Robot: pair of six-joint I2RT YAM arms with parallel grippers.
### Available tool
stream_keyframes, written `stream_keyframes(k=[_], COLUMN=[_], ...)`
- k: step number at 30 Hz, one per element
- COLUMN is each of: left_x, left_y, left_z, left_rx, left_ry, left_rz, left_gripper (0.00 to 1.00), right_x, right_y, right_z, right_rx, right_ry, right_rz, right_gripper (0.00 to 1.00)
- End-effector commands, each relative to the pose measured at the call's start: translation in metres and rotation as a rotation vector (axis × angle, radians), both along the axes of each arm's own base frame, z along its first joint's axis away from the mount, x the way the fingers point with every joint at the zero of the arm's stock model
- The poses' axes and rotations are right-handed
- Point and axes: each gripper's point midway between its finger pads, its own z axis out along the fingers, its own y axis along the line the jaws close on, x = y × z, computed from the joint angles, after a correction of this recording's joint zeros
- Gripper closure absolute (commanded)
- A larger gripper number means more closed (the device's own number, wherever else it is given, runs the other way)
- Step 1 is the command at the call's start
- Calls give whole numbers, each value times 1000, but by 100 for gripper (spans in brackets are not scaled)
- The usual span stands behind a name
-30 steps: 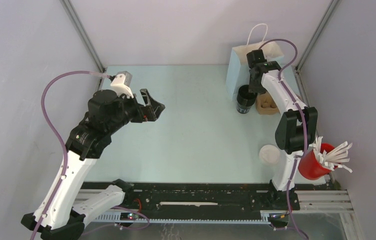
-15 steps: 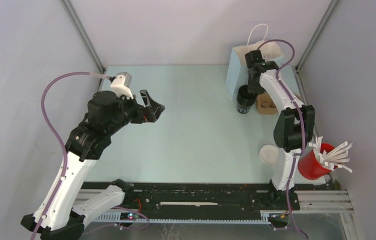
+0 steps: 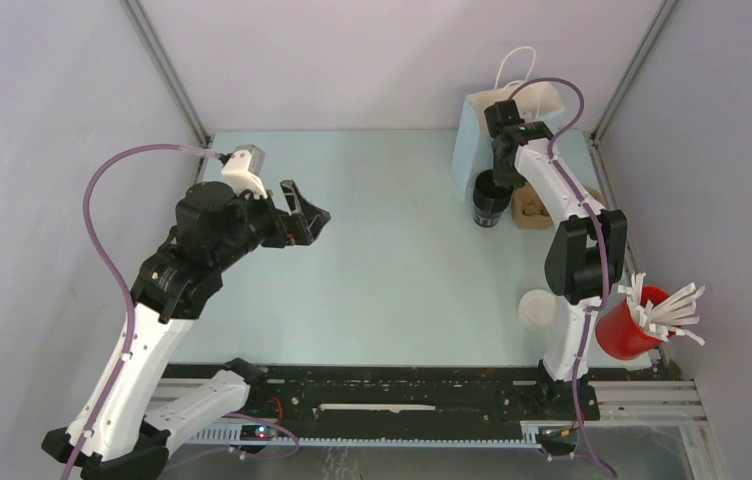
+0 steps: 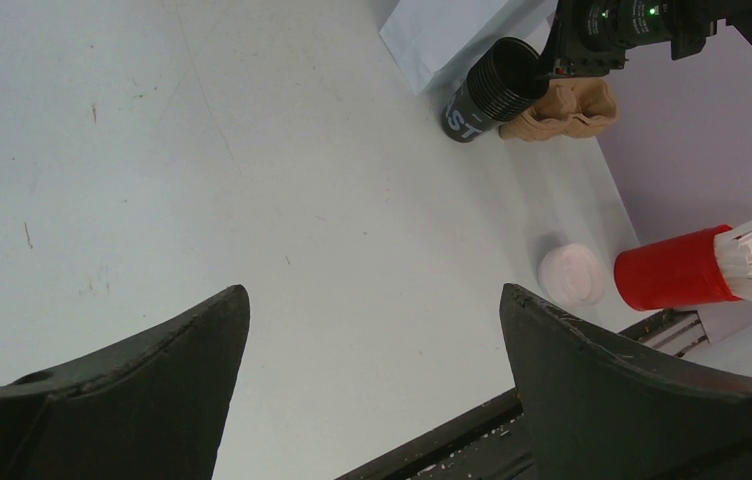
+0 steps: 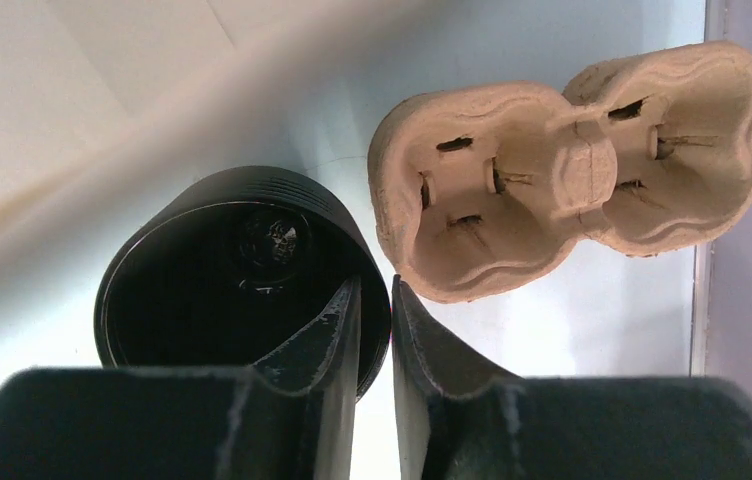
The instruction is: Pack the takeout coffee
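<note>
Fingers (image 5: 432,360) of right gripper (image 5: 375,320) astride rim of black ribbed paper cup (image 5: 202,260), lower left of frame, tan moulded pulp carrier (image 5: 562,170) just beside it, left gripper (image 4: 372,300) spread wide.

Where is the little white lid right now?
In the top view, the white lid lies on the table, near right side, just left of the red cup.

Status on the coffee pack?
Left gripper open, holding nothing. Right gripper astride rim of black cup, carrier beside it. Nothing in the way.
</note>
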Motion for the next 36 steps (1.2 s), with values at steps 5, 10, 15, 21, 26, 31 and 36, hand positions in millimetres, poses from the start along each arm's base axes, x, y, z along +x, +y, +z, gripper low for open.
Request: stream_keyframes(k=[5, 10, 15, 21, 26, 31, 36], left_x=[-1, -1, -2, -2, -2, -3, -3], left_y=[-4, -4, -5, -4, -4, -4, -4], left_z=[2, 2, 3, 3, 4, 4, 4], left_rx=[-12, -15, -20, -18, -18, -18, -19], left_ry=[-17, -18, -20, -23, -24, -25, -25], left_rz=[-19, -22, -24, -24, -23, -24, -25], left_gripper=[0, 0, 0, 0, 0, 0, 0], right_x=[6, 5, 4, 5, 2, 0, -2], right_y=[0, -2, -1, -1, -1, 1, -1], right_z=[18, 20, 18, 23, 32, 42, 46], right_rx=[-34, -47, -42, -48, -36, -14, 20], right_ry=[-36, -34, -28, -37, -50, -69, -78], right_rz=[10, 11, 16, 15, 11, 14, 0], right_gripper=[78, 73, 82, 89, 92, 100, 100])
